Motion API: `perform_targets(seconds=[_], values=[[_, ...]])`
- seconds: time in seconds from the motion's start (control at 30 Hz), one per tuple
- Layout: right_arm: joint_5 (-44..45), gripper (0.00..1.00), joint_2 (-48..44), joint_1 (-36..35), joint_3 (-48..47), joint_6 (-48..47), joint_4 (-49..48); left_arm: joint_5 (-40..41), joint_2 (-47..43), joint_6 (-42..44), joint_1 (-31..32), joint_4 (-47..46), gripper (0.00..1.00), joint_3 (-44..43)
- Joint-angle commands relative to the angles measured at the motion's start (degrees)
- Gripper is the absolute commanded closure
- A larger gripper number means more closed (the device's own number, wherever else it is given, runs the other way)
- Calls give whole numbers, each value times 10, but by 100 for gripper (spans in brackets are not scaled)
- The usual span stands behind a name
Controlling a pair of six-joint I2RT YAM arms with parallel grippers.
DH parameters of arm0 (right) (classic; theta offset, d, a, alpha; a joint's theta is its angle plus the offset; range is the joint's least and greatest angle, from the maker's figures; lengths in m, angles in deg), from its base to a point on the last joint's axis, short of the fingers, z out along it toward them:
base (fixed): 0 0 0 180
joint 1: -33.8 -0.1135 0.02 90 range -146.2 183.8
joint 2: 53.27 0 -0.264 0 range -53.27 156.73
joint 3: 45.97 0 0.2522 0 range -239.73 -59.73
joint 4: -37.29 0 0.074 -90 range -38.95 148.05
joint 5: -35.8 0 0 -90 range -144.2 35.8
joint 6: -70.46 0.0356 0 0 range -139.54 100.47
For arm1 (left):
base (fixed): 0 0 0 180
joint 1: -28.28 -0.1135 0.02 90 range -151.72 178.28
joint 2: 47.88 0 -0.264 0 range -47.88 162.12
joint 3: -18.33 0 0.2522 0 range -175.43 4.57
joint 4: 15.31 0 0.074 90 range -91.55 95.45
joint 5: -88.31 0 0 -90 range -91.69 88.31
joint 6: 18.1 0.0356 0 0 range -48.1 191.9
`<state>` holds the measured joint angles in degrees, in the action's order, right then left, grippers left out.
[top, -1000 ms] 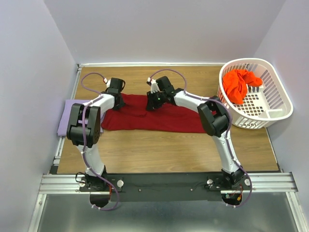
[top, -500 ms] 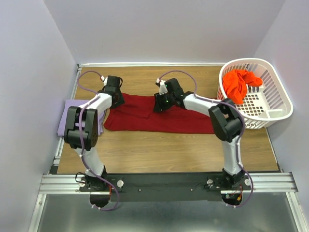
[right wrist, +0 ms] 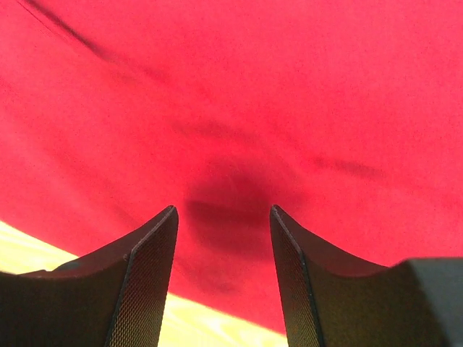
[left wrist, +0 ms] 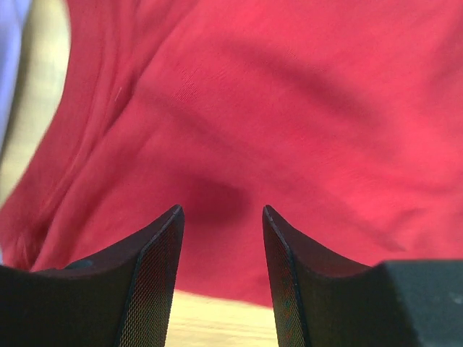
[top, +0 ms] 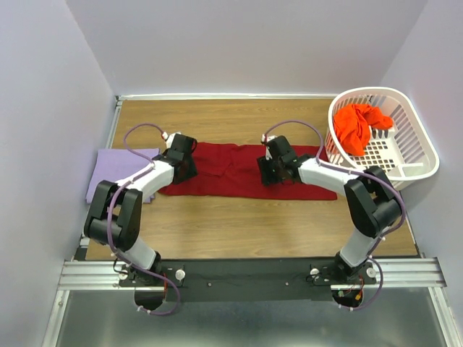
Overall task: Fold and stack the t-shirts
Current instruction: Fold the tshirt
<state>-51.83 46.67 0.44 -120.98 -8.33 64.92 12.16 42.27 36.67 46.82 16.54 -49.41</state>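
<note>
The dark red t-shirt (top: 231, 170) lies as a long flat band across the middle of the table. My left gripper (top: 182, 165) hangs open over its left end, with nothing between the fingers and only red cloth (left wrist: 289, 108) beneath my left gripper (left wrist: 223, 210). My right gripper (top: 278, 170) stands open over the band's right half, just above the red cloth (right wrist: 253, 87), and my right gripper (right wrist: 223, 210) is empty. The lavender t-shirt (top: 116, 173) lies flat at the table's left edge. The orange-red t-shirt (top: 358, 126) sits crumpled in the basket.
The white lattice laundry basket (top: 416, 155) stands at the back right corner. Bare wood (top: 246, 224) runs between the red shirt and the arm bases. Walls close the table on the left, back and right.
Both grippers have opened and let go of the red shirt. Both arms have moved nearer and to the right, and the shirt now lies as a longer band reaching further right.
</note>
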Motion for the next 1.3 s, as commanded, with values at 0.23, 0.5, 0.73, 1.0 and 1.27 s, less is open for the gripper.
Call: perform_targets(seconds=[0.23, 0.5, 0.73, 1.0, 1.27], values=[[-20, 38, -41, 0, 104, 58, 72, 11, 123, -6, -5, -24, 46, -25], [-174, 37, -63, -83, 144, 152, 75, 45, 282, 65, -19, 78, 46, -279], [-199, 34, -30, -177, 60, 243, 36, 45, 414, 108, -22, 141, 46, -491], [-123, 33, -22, -135, -76, 162, 52, 7, 440, 169, -22, 75, 45, -601], [-177, 41, 80, -15, -213, 87, 34, 35, 273, 178, -25, -8, 36, -549]])
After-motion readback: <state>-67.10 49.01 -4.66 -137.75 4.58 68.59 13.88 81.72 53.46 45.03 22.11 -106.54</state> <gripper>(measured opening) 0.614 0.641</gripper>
